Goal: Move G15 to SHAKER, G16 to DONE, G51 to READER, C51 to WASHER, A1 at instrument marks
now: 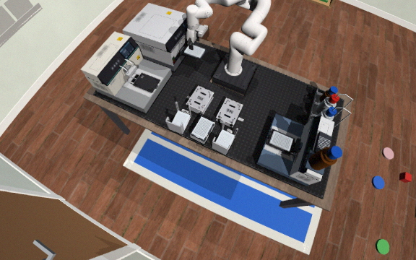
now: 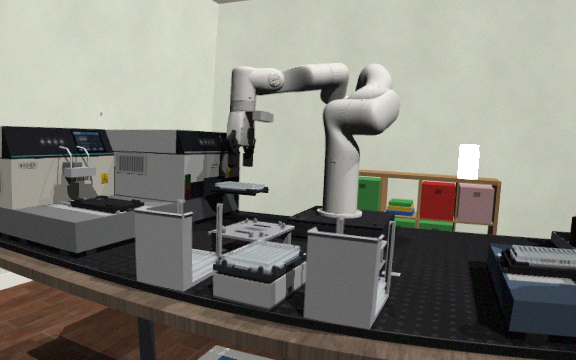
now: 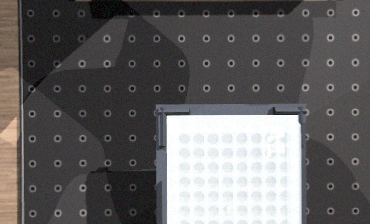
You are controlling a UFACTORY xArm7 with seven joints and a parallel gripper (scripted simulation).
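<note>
Hovering open jaws above plate (image 2: 241, 186), apart

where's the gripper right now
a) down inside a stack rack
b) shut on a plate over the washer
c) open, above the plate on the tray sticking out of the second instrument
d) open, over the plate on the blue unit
c: the gripper hangs open and empty above the plate on the extended tray, which the wrist view shows directly below.
</note>
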